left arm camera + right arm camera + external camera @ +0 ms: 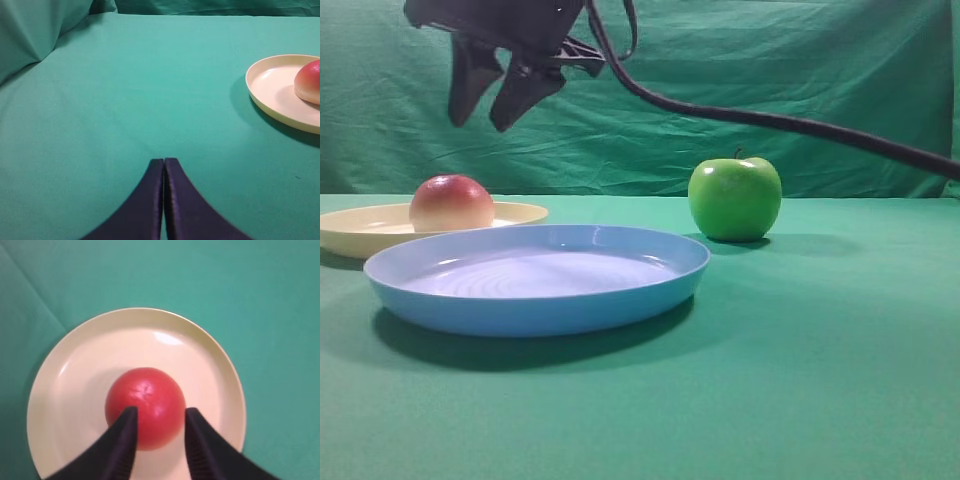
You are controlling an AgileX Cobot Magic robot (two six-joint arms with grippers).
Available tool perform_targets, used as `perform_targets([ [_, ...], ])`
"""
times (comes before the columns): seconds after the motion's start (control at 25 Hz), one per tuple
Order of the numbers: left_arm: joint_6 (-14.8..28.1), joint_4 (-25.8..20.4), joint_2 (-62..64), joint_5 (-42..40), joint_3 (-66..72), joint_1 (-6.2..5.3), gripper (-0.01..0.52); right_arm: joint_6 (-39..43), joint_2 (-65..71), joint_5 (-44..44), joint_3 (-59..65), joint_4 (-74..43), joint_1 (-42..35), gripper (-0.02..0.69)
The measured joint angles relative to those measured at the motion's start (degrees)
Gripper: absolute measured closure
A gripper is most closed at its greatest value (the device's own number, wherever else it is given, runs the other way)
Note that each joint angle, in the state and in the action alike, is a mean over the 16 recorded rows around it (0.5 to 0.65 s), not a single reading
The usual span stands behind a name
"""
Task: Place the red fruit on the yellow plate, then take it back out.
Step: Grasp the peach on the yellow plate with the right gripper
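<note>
Fruit (pixel 451 203) sits on the yellow plate (pixel 360 232), roughly at its middle, red cap up and pale peach-yellow flank toward the bottom. It is round, so no long axis can be told; from the right wrist view only the red top (pixel 145 407) shows, glossy, with the plate's bare cream floor (pixel 150 345) all round it.

The plate lies toward the far left part of the green cloth (pixel 820 380), partly cut off by the left edge of the high view. Just in front of it, nearer the camera, stands a larger blue plate (pixel 537 278) whose rear rim hides the yellow plate's near rim; whether the two rims touch cannot be told. A green apple (pixel 735 198), stem up, stands to the right, well apart from both plates and near the cloth's far edge, where a green backdrop (pixel 770 70) rises.

The right gripper (pixel 492 95) hangs in the air above the fruit, fingers parted and pointing down, gripping nothing. Its black cable (pixel 770 122) runs off to the right above the apple. In its own wrist view the two dark fingers (pixel 122 440) straddle the fruit's outline from above.

The left gripper (pixel 164 161) has its fingers pressed together on nothing, over bare cloth, with the yellow plate (pixel 270 85) and fruit (pixel 310 82) off to its right.
</note>
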Motion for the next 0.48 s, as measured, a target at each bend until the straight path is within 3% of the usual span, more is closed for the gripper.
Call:
perform_targets([
  [0.24,0.0,0.0,0.0,0.0,0.0,0.0,0.514,-1.74,3.76,-2.79,-1.92,2.14,0.79,0.064],
  [0.48,0.0,0.0,0.0,0.0,0.0,0.0,0.514,-2.82,6.65,-5.68,-2.15,2.72,1.36,0.02],
])
